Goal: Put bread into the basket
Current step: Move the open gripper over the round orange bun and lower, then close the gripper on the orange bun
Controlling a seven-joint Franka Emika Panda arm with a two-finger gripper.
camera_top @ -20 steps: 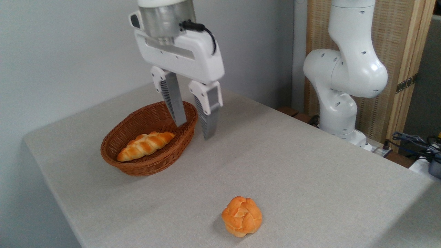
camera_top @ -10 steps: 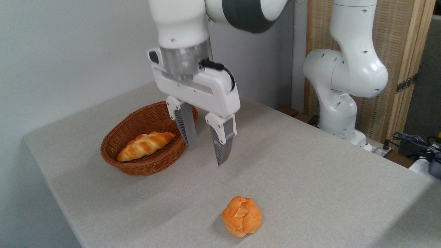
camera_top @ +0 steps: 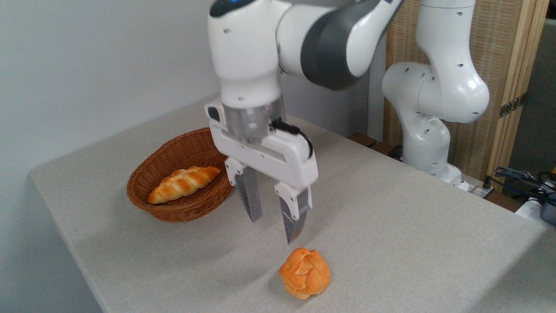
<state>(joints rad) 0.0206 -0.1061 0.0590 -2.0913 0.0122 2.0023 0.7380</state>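
Golden bread (camera_top: 305, 273) lies free; gripper (camera_top: 274, 230) above it, jaws apart, empty.
I judge an off-centre descent could nudge it away.

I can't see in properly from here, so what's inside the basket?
A long braided loaf lies inside the basket. The gripper covers part of the basket's right rim; the near wall hides the floor just behind it.

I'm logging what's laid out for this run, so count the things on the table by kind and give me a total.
Bread, round golden-orange knotted bun on the grey tablecloth: 1
Bread, long pale-striped braided loaf in the basket: 1
Oval brown woven wicker basket: 1
Total: 3
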